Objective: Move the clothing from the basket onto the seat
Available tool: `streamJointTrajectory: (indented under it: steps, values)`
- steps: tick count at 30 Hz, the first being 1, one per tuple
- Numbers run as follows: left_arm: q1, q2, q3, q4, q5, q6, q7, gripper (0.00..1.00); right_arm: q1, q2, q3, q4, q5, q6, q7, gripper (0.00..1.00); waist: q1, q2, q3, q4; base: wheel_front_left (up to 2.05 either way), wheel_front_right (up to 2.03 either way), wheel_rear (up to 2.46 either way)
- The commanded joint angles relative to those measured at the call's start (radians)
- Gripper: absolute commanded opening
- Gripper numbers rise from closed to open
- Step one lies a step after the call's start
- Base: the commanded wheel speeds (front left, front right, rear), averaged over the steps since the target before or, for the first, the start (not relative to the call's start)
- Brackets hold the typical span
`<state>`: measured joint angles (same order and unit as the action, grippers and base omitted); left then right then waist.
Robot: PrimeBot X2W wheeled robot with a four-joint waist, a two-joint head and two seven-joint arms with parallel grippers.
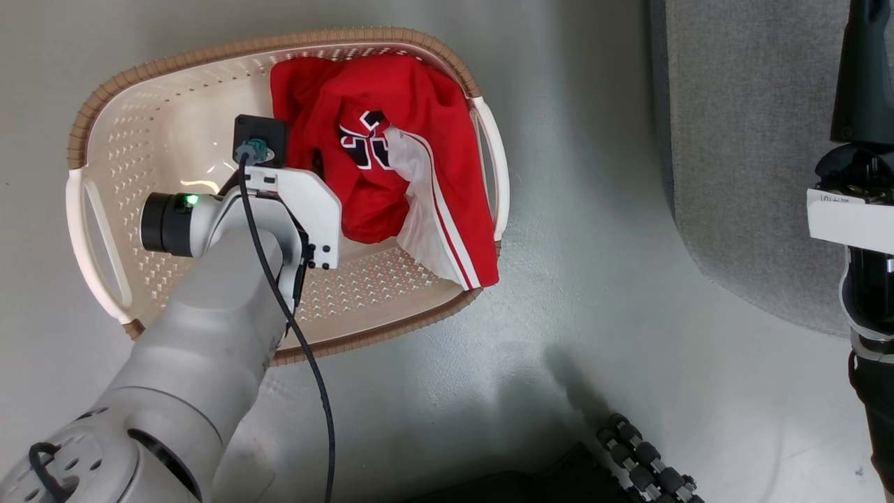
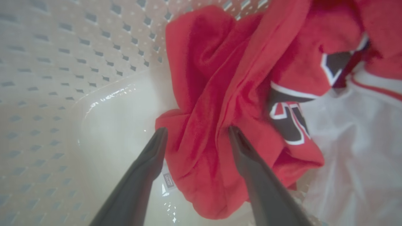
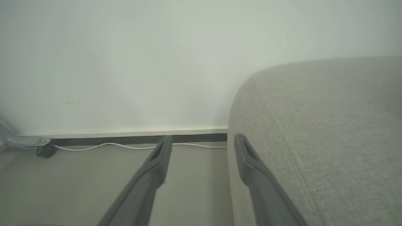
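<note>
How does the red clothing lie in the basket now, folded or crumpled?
Crumpled, not folded: the clothing lies bunched in one end of the basket, with a white-striped part draped over its rim.

The red clothing (image 1: 380,112), white side stripes and a black-and-white number showing, is bunched up in the right end of the cream perforated basket (image 1: 174,119) on the floor, one corner flopped over its brown rim. The grey fabric seat (image 1: 740,140) is off to the right, apart from the basket.

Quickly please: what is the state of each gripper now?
Left gripper: open, at the clothing, nothing held.
Right gripper: open, holding nothing.
</note>
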<state>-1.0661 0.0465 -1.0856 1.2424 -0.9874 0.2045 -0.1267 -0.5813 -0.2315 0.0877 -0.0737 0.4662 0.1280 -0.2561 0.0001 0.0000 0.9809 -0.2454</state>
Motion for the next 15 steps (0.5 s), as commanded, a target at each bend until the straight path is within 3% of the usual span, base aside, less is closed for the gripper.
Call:
streamJointTrajectory:
  steps: [1,4,15]
  values:
    - [-0.008,0.004,0.0,0.002,-0.003,0.001,0.011,1.0,0.05,-0.013,0.009,-0.034,0.008,0.003,-0.006,1.0,-0.0001,0.0,0.005,0.0,0.0,0.0,0.0]
    - [-0.01,0.004,-0.005,0.005,-0.013,-0.014,0.031,1.0,0.057,-0.011,0.009,-0.037,0.009,0.003,-0.006,1.0,-0.0001,0.0,0.012,0.0,0.0,0.0,0.0]
    - [-0.013,0.004,-0.025,-0.054,-0.058,-0.148,0.003,1.0,0.059,-0.007,0.01,-0.038,0.015,0.003,-0.006,1.0,-0.0001,0.0,0.027,0.001,0.0,0.0,0.0]
